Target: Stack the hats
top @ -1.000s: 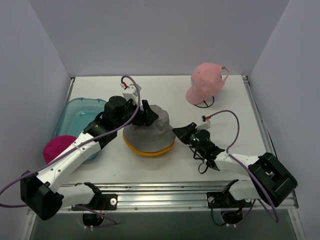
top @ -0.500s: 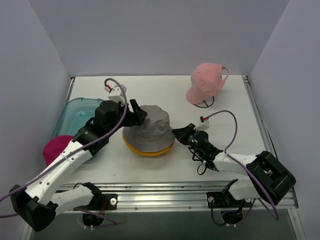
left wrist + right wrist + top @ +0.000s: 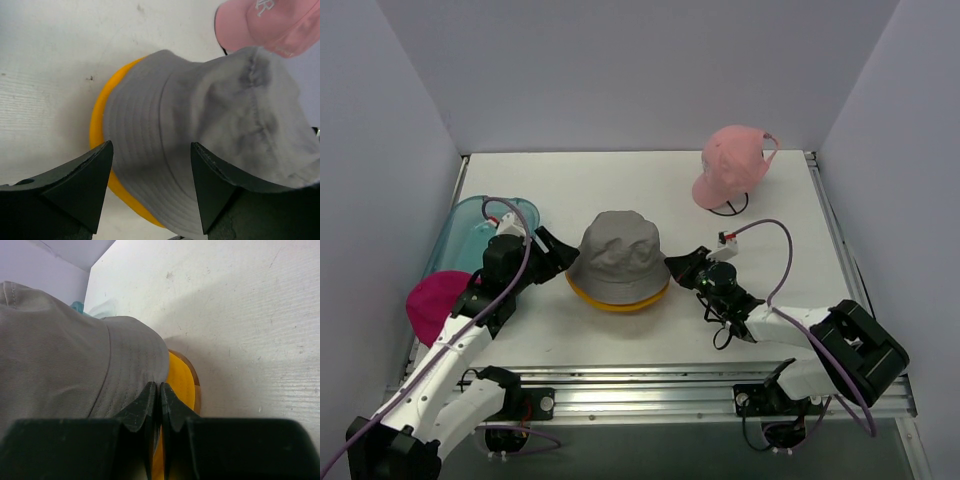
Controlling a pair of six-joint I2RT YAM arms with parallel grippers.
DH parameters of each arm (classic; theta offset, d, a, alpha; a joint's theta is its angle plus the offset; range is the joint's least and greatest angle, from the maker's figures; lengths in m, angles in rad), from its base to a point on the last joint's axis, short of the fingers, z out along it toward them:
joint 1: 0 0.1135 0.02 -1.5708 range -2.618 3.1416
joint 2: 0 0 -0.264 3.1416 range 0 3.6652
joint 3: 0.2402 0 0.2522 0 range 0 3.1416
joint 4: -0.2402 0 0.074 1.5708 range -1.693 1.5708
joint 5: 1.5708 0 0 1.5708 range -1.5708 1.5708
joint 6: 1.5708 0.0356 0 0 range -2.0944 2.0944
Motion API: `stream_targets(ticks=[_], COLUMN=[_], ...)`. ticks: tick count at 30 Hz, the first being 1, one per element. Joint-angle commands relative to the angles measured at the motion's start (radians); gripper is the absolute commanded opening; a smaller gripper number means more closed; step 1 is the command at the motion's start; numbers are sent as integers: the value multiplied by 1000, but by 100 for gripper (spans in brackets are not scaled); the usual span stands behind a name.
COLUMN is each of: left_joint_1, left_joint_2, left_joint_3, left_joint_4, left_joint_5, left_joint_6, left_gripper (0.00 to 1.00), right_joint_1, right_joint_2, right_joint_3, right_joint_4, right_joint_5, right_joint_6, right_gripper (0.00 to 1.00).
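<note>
The grey bucket hat (image 3: pixel 617 252) sits on top of the yellow bucket hat (image 3: pixel 617 301) at the table's middle; only the yellow brim shows. My left gripper (image 3: pixel 556 254) is open and empty just left of the stack, its fingers (image 3: pixel 85 185) apart in front of the grey hat (image 3: pixel 210 115) and yellow brim (image 3: pixel 100 117). My right gripper (image 3: pixel 682 266) is shut on the right edge of the grey hat's brim (image 3: pixel 60 355), its tips (image 3: pixel 159 386) meeting over the yellow brim (image 3: pixel 181 380). The light pink cap (image 3: pixel 730 165) sits at the back right. The magenta cap (image 3: pixel 433 301) lies at the far left.
A translucent teal tray (image 3: pixel 470 228) stands at the left, the magenta cap against its near edge. The pink cap rests on a black wire stand (image 3: pixel 728 209). A brown shaded edge (image 3: pixel 197 390) shows on the yellow brim. White walls close in three sides.
My left gripper has come off the top of the grey hat and drawn back left and toward the near edge. The grey hat now sits settled. The right arm has barely moved.
</note>
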Motion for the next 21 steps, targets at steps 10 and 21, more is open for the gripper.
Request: stream_targets(ticks=[10, 21], left_joint_1=[84, 135], left_joint_2=[14, -19], left_joint_3=[-155, -270], left_joint_4=[302, 380], left_joint_5=[190, 216], left_joint_6=[-132, -192], left_gripper=[73, 75], right_joint_1=[0, 0], right_joint_2=[47, 50], right_joint_3=[-7, -6], right_joint_4=[63, 68], right_joint_5=[26, 23], right_joint_6=[-52, -51], right_gripper=[0, 0])
